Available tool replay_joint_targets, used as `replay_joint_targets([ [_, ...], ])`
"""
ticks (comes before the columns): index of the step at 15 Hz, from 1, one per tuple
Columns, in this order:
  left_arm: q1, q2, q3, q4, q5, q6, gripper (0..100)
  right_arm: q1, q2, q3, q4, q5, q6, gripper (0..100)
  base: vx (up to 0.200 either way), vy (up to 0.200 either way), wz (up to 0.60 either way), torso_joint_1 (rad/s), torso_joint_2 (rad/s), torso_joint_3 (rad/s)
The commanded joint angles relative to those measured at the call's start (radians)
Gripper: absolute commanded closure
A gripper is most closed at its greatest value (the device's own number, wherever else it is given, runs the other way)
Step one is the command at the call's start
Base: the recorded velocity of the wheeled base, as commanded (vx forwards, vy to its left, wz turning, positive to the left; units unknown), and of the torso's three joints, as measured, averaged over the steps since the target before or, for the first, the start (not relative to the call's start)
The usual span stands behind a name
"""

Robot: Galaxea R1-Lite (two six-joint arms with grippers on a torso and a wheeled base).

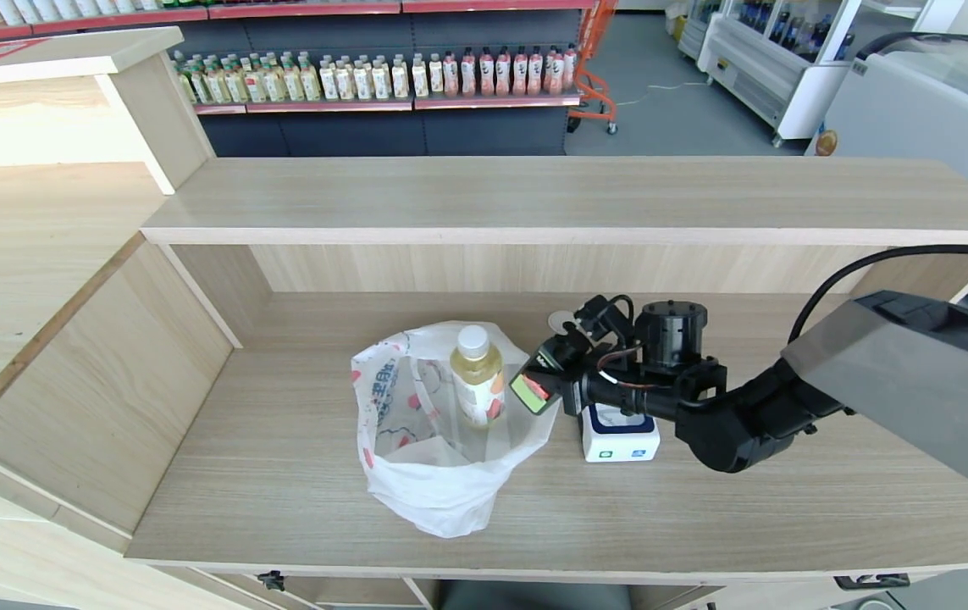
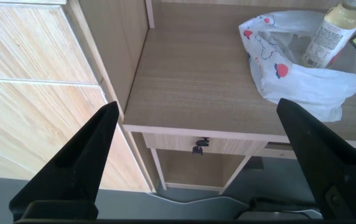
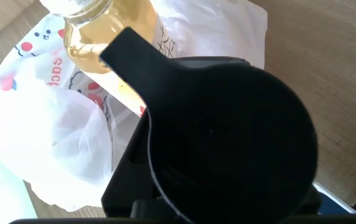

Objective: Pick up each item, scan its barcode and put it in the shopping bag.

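Right gripper (image 1: 539, 373), grip impossible to tell, is just beside the bottle (image 1: 477, 377) standing in the bag (image 1: 441, 491). Left gripper (image 2: 198, 106) gapes empty. This item looks bagged.

Setting: a shop, at the checkout. I face a light wooden counter (image 1: 534, 199) with a raised front ledge. On its work surface are a small white barcode scanner (image 1: 619, 439) and a printed plastic shopping bag (image 1: 437, 474). Beyond the counter, a dark retail shelf unit (image 1: 382, 127) with red edge strips carries rows of bottled drinks (image 1: 365, 78). Across the aisle to the right: glass-fronted refrigerated cabinets (image 1: 776, 68) and a chest freezer (image 1: 932, 102). An orange wheeled cart (image 1: 598, 80) stands at the shelf end.
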Motion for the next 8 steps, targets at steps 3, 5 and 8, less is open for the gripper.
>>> replay_joint_targets([
  [3, 0.000, 0.000, 0.000, 0.000, 0.000, 0.000, 0, -0.014, 0.053, -0.033, -0.007, -0.007, -0.035, 100, 0.000, 0.000, 0.00, 0.000, 0.00, 0.000],
  [5, 0.000, 0.000, 0.000, 0.000, 0.000, 0.000, 0, -0.014, 0.089, -0.095, -0.006, -0.032, -0.046, 100, 0.000, 0.000, 0.00, 0.000, 0.00, 0.000],
  [8, 0.000, 0.000, 0.000, 0.000, 0.000, 0.000, 0, -0.006, 0.125, -0.157, -0.007, -0.049, -0.055, 100, 0.000, 0.000, 0.00, 0.000, 0.00, 0.000],
])
